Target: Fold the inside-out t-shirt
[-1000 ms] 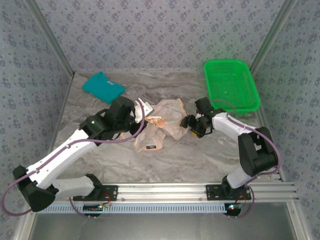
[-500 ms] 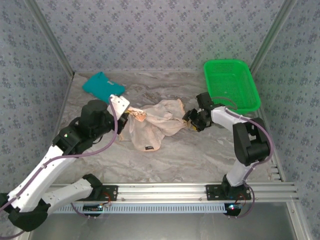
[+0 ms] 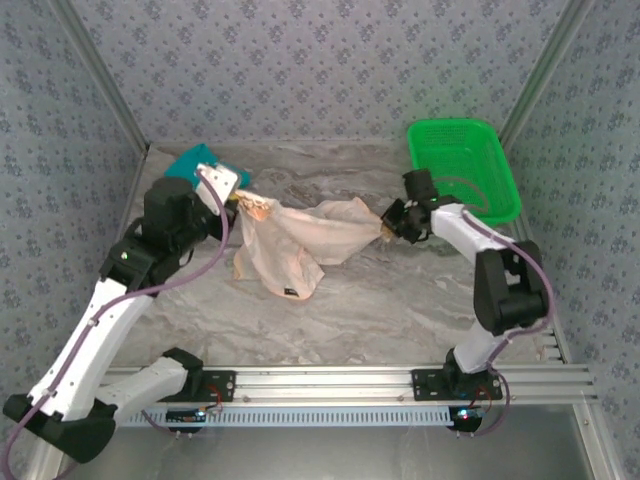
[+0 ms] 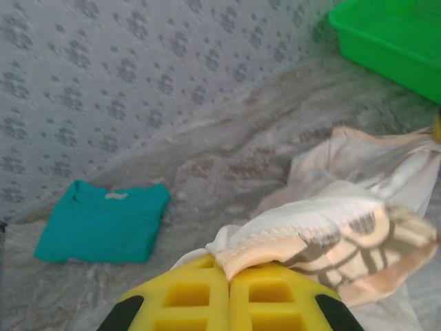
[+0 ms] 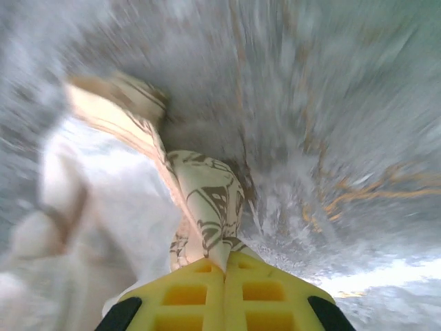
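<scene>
Inside-out t-shirt (image 3: 292, 245) hangs stretched between left gripper (image 3: 245, 203) and right gripper (image 3: 385, 228), both clamped on opposite edges (probably to spread it flat).

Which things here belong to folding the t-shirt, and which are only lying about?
Part of the job:
- inside-out t-shirt, held up between the arms
- left gripper, shut on one edge of it
- right gripper, shut on the opposite edge

Lying about:
- teal folded shirt, at the far left
- green basket, at the far right
</scene>
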You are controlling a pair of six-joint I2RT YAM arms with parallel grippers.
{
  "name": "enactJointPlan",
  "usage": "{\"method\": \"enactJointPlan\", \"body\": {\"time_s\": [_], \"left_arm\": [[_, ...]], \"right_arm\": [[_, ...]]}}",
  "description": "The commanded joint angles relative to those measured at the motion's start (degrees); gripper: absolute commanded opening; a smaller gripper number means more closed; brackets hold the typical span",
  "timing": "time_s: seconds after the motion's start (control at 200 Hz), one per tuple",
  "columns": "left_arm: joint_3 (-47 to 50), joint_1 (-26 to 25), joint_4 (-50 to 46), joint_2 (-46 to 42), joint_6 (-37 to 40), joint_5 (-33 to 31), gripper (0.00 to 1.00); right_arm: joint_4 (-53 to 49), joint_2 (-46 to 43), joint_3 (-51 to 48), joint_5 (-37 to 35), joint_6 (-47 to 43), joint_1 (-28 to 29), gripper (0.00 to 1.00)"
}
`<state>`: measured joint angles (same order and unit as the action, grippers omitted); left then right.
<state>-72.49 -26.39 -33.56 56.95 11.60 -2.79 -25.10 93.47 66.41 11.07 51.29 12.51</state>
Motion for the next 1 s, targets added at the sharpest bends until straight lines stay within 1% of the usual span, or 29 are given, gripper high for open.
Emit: {"method": "enactJointPlan", "body": {"time_s": [0.0, 0.085, 0.175, 0.22, 0.245, 0.3, 0.395, 0.47, 0.575, 0.65, 0.745, 0.81, 0.865, 0.909, 0.924, 0.994], "left_arm": [[-11.4, 2.2, 1.9, 4.3, 4.4, 7.3, 0.0], [-22.4, 4.5, -1.5, 11.5, 5.8, 10.7, 0.0], [-35.5, 5.9, -4.9, 18.7, 7.6, 14.5, 0.0], [-42.5, 6.2, -8.3, 22.0, 8.9, 15.7, 0.0], [-45.9, 6.4, -9.7, 23.6, 9.5, 16.3, 0.0], [-51.2, 7.3, -11.6, 26.1, 10.7, 18.0, 0.0], [-54.9, 10.6, -11.7, 28.4, 11.5, 23.3, 0.0], [-57.0, 12.3, -12.6, 29.7, 10.4, 25.3, 0.0], [-58.2, 12.9, -13.7, 30.3, 10.4, 28.7, 0.0], [-58.1, 13.1, -13.7, 30.6, 11.0, 30.7, 0.0], [-58.2, 13.9, -13.2, 32.5, 11.1, 31.4, 0.0], [-58.2, 15.0, -12.1, 35.0, 11.0, 31.8, 0.0], [-59.5, 16.2, -11.0, 37.9, 11.0, 31.9, 0.0], [-62.6, 17.5, -11.1, 41.5, 10.7, 32.0, 0.0], [-64.2, 18.0, -11.4, 42.9, 10.5, 32.1, 0.0], [-74.9, 19.9, -14.1, 50.7, 8.8, 32.6, 0.0]], "right_arm": [[-4.6, -7.0, 7.1, -3.6, -6.4, -3.6, 0.0], [-7.0, -10.5, 12.0, -5.3, -11.2, -4.6, 0.0], [-8.2, -14.8, 16.3, -6.0, -14.2, -6.1, 0.0], [-9.1, -16.8, 18.5, -6.3, -14.8, -6.1, 0.0], [-9.8, -17.9, 19.6, -6.4, -17.4, -6.2, 0.0], [-11.4, -20.1, 21.0, -6.6, -19.5, -5.7, 0.0], [-12.5, -23.9, 21.0, -5.6, -20.8, -5.7, 0.0], [-14.1, -27.0, 20.8, -5.0, -21.8, -5.5, 0.0], [-14.1, -31.5, 19.5, -6.7, -22.2, -5.4, 0.0], [-14.4, -32.7, 19.3, -6.9, -21.9, -5.6, 0.0], [-12.6, -31.1, 18.3, -4.9, -20.4, -5.7, 0.0], [-11.0, -27.2, 18.4, -2.8, -19.3, -5.9, 0.0], [-9.8, -22.8, 20.4, -0.6, -18.9, -6.3, 0.0], [-9.6, -18.6, 23.0, 0.8, -19.0, -6.7, 0.0], [-8.1, -17.2, 24.2, 0.9, -19.2, -6.8, 0.0], [-6.8, -10.7, 30.0, 2.6, -20.1, -7.4, 0.0]]}}
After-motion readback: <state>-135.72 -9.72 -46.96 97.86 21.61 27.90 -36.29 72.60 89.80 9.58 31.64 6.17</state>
